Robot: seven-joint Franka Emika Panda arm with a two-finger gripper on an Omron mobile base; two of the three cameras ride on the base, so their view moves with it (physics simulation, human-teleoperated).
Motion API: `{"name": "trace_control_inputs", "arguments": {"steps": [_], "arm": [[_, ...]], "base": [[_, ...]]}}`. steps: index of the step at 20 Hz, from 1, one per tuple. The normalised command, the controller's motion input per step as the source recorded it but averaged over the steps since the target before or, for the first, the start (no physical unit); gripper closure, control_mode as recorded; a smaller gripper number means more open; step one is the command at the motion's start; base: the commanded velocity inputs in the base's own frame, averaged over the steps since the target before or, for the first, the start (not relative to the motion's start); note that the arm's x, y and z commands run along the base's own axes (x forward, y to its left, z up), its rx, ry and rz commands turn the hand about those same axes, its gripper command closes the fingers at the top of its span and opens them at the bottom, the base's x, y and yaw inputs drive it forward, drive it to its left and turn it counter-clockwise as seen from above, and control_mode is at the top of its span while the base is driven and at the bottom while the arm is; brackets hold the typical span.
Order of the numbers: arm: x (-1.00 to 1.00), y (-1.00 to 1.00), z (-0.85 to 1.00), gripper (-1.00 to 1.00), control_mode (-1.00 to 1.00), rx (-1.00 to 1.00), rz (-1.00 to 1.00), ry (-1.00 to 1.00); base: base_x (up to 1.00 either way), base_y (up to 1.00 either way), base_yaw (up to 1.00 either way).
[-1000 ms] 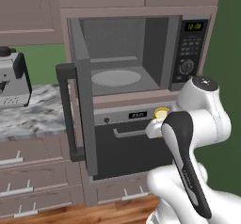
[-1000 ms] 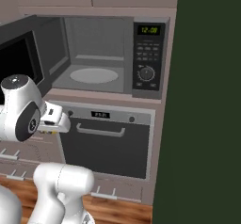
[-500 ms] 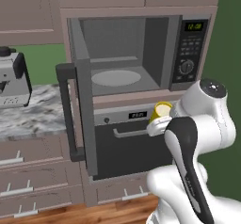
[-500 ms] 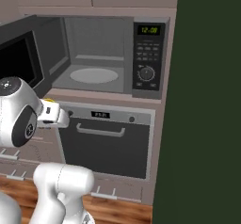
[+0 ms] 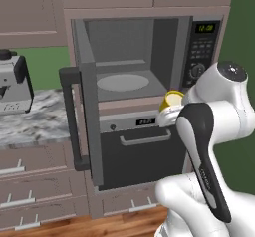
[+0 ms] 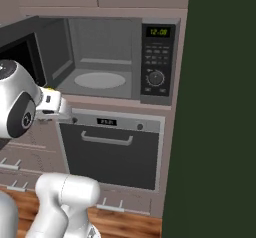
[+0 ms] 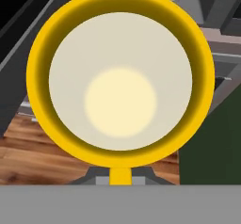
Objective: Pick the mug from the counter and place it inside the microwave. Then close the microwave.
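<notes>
The yellow mug [image 5: 172, 99] hangs in the air just in front of the microwave's [image 5: 130, 57] lower right corner, below its keypad panel [image 5: 202, 47]. My gripper [image 5: 168, 113] is shut on the mug's handle. Looking along the hand, I see straight into the mug [image 7: 120, 86], with its cream inside and its yellow rim. The microwave door [image 5: 83, 116] stands swung wide open to the left, and the white turntable [image 5: 123, 82] lies bare inside. From the right base, only a yellow sliver of the mug [image 6: 48, 88] shows above the wrist, before the open microwave [image 6: 102, 57]. The marbled counter [image 5: 35, 124] lies to the left.
A coffee machine [image 5: 12, 84] stands on the counter at far left. An oven [image 5: 142, 149] with a horizontal handle sits right under the microwave. Drawers [image 5: 30, 181] run below the counter. A dark green wall [image 6: 220, 107] bounds the right side.
The arm has lifted the mug from the oven's top panel to the microwave's lower edge. The grip has stayed shut and the door has not moved.
</notes>
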Motion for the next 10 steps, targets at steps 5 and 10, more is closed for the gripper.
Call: {"name": "trace_control_inputs", "arguments": {"steps": [5,10], "arm": [[0.41,0.0,0.25,1.0,-1.0,0.0,0.0,0.0],[0.79,0.0,0.0,1.0,-1.0,0.0,0.0,0.0]], "base": [[0.0,0.0,0.0],[0.0,0.0,0.0]]}}
